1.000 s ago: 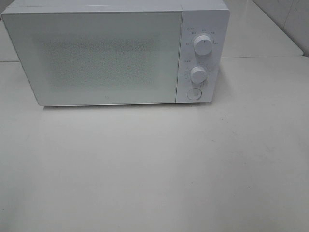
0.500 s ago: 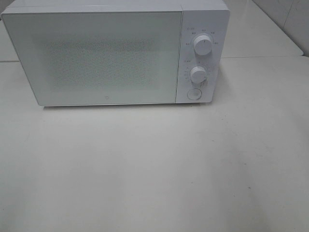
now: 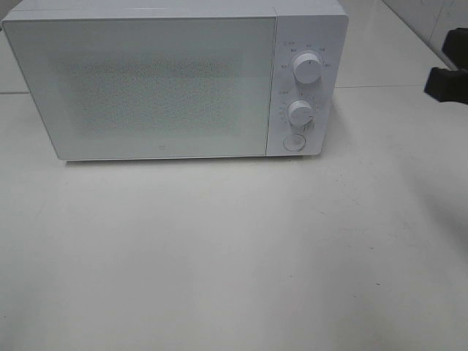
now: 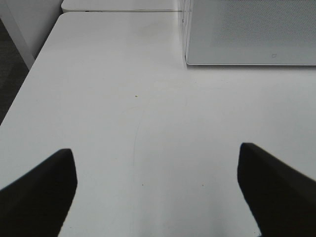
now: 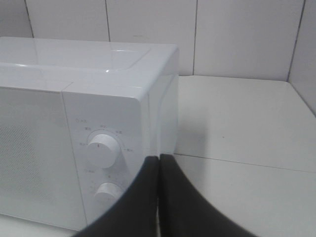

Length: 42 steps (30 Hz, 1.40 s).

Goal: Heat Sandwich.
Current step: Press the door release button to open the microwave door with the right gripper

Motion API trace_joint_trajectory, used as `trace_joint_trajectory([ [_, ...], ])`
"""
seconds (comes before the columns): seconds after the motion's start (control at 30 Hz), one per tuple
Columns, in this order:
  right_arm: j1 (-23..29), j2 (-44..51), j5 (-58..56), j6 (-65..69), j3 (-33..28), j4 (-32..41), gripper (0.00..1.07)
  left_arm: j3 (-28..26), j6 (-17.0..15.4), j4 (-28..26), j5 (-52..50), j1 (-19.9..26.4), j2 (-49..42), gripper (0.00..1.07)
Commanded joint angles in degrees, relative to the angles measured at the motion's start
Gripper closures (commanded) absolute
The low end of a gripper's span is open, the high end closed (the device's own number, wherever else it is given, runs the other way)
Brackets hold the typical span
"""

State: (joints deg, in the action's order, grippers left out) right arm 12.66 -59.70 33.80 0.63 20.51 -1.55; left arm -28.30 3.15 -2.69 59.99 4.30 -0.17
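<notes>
The sandwich is out of view in every frame. A white microwave (image 3: 175, 80) stands at the back of the table with its door closed; two knobs and a round button sit on its right panel. My right gripper (image 5: 159, 197) is shut with nothing between its fingers, raised off the microwave's right front corner (image 5: 148, 113); it shows as a dark shape (image 3: 447, 77) at the right edge of the high view. My left gripper (image 4: 157, 190) is open over bare table, in front of and to the left of the microwave (image 4: 252, 32), holding nothing.
The white table (image 3: 234, 256) stretches in front of the microwave. A tiled wall (image 5: 197, 34) rises behind the microwave. The table's left edge (image 4: 19, 94) drops off beside my left gripper.
My right gripper has come into the high view at the right edge; it was absent in both earlier frames. The microwave has not moved.
</notes>
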Motion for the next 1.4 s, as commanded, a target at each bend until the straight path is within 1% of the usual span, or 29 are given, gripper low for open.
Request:
trace_joint_trajectory([
  [0.03, 2.69, -5.5, 7.05, 1.83, 0.06, 1.55, 1.07, 0.11, 0.0, -0.34, -0.52, 0.06, -0.97, 0.25],
  [0.1, 3.38, -7.39, 8.37, 2.29, 0.06, 2.46, 1.07, 0.11, 0.0, -0.34, -0.52, 0.06, -0.97, 0.25],
  [0.13, 5.27, -10.89, 11.29, 3.38, 0.06, 4.18, 1.07, 0.11, 0.0, -0.34, -0.52, 0.06, -0.97, 0.25],
  [0.2, 7.33, -14.67, 14.44, 4.01, 0.06, 6.42, 1.07, 0.11, 0.0, -0.34, -0.52, 0.06, -0.97, 0.25],
  [0.23, 7.33, -14.67, 14.44, 4.01, 0.06, 6.42, 1.07, 0.11, 0.0, -0.34, -0.52, 0.06, -0.97, 0.25],
  [0.33, 10.71, -21.49, 20.45, 5.16, 0.11, 8.88, 1.07, 0.11, 0.0, -0.34, -0.52, 0.06, -0.97, 0.25],
  [0.37, 10.71, -21.49, 20.45, 5.16, 0.11, 8.88, 1.07, 0.11, 0.0, -0.34, -0.52, 0.06, -0.97, 0.25],
  [0.43, 13.01, -26.99, 25.44, 8.48, 0.11, 10.31, 1.07, 0.11, 0.0, -0.34, -0.52, 0.06, -0.97, 0.25],
  [0.5, 14.09, -30.19, 28.48, 11.12, 0.11, 11.52, 1.07, 0.11, 0.0, -0.34, -0.52, 0.06, -0.97, 0.25],
  [0.53, 14.09, -30.19, 28.48, 11.12, 0.11, 11.52, 1.07, 0.11, 0.0, -0.34, -0.52, 0.06, -0.97, 0.25],
  [0.67, 14.9, -38.22, 34.95, 20.0, 0.11, 12.72, 1.07, 0.11, 0.0, -0.34, -0.52, 0.06, -0.97, 0.25],
  [0.7, 14.9, -38.22, 34.95, 20.0, 0.11, 12.72, 1.07, 0.11, 0.0, -0.34, -0.52, 0.06, -0.97, 0.25],
  [0.77, 14.9, -42.17, 37.47, 26.99, 0.23, 13.24, 1.07, 0.11, 0.0, -0.34, -0.52, 0.06, -0.97, 0.25],
  [0.83, 14.9, -43.26, 38.04, 28.71, 0.46, 13.24, 1.07, 0.11, 0.0, -0.34, -0.52, 0.06, -0.97, 0.25],
  [0.87, 14.9, -45.44, 37.99, 32.26, 1.26, 13.18, 1.07, 0.11, 0.0, -0.34, -0.52, 0.06, -0.97, 0.25],
  [0.97, 14.9, -47.9, 37.99, 37.59, 2.98, 13.06, 1.07, 0.11, 0.0, -0.34, -0.52, 0.06, -0.97, 0.25],
  [1.0, 14.9, -47.9, 37.99, 37.59, 2.98, 13.06, 1.07, 0.11, 0.0, -0.34, -0.52, 0.06, -0.97, 0.25],
  [1.07, 14.9, -49.96, 37.59, 42.0, 5.1, 13.01, 1.07, 0.11, 0.0, -0.34, -0.52, 0.06, -0.97, 0.25],
  [1.17, 14.9, -51.05, 36.9, 43.95, 6.7, 13.01, 1.07, 0.11, 0.0, -0.34, -0.52, 0.06, -0.97, 0.25],
  [1.3, 14.9, -54.37, 33.23, 50.65, 11.34, 12.95, 1.07, 0.11, 0.0, -0.34, -0.52, 0.06, -0.97, 0.25],
  [1.4, 14.9, -55.06, 31.57, 52.77, 12.89, 12.95, 1.07, 0.11, 0.0, -0.34, -0.52, 0.06, -0.97, 0.25],
])
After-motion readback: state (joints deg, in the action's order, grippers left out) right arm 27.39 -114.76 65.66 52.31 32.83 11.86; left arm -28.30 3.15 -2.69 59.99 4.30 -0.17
